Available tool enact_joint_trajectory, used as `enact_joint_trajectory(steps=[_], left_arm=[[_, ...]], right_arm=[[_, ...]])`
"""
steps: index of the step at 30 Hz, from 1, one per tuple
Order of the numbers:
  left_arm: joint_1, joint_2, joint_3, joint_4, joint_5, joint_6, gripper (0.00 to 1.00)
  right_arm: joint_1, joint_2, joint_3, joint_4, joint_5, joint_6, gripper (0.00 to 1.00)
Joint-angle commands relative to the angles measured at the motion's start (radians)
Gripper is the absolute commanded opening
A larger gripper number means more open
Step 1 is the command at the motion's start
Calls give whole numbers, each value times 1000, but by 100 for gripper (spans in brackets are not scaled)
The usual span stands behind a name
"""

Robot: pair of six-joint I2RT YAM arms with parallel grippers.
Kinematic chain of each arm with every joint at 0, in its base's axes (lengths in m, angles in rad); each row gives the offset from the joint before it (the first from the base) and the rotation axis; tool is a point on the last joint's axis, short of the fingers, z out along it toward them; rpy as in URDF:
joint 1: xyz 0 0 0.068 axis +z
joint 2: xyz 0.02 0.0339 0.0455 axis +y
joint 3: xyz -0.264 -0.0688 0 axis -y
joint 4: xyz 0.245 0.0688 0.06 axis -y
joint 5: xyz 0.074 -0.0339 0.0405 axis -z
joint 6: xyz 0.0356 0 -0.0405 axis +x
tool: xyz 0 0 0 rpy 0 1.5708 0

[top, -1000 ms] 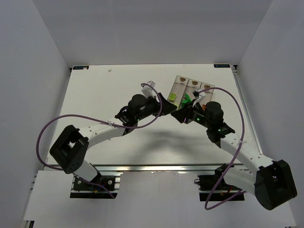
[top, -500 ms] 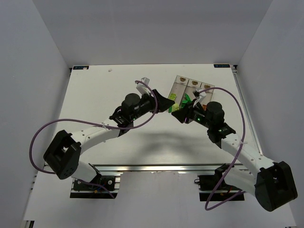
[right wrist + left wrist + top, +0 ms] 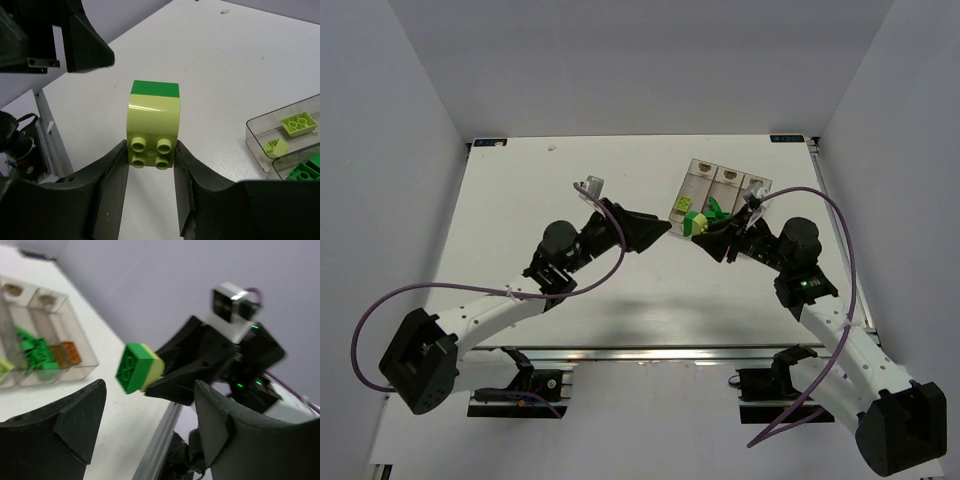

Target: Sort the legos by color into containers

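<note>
My right gripper (image 3: 151, 162) is shut on a yellow-green lego (image 3: 152, 127) that has a dark green lego (image 3: 155, 89) stuck to its far end. It holds the pair in the air above the table, near the containers (image 3: 698, 172). In the top view the pair (image 3: 694, 222) sits at the right gripper (image 3: 706, 238). My left gripper (image 3: 660, 230) stands open just left of it and touches nothing. Its wrist view shows the stacked legos (image 3: 137, 367) beyond its open fingers (image 3: 75, 415). The clear containers (image 3: 85, 371) hold green legos (image 3: 32, 347) and orange legos (image 3: 67, 352).
In the right wrist view, one bin (image 3: 260, 131) holds two yellow-green legos (image 3: 299, 124) and the bin beside it holds green ones (image 3: 302, 172). The table's near edge with its aluminium rail (image 3: 650, 352) lies below both arms. White walls enclose the table.
The left gripper has opened and drawn back to the left, away from the stacked legos. The right gripper still holds them and has shifted slightly right.
</note>
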Motion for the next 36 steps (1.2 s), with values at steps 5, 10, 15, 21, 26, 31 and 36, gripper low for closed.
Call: enact_joint_trajectory(steps=[5,10,15,21,26,31,36], left_arm=[[14,-21,-45,282,278,-28,94],[51,-17,1,237,480,25,98],[81,-28,-19,203,548,136,98],[85,2,-77,417,618,53,98],[85,21,-105,529,628,-2,97],[83,48,-108,600,651,-53,96],[69,79,-105,620,658,-74,95]], right_arm=[[-65,-43,-8,76,-309,-14,0],[-80,-82,-31,182,-466,18,0],[-80,-63,-47,265,-624,49,0],[-82,-31,-51,321,-712,80,0],[-80,-27,-53,323,-716,80,0],[-82,-28,-53,302,-709,58,0],[-80,-20,-48,283,-701,43,0]])
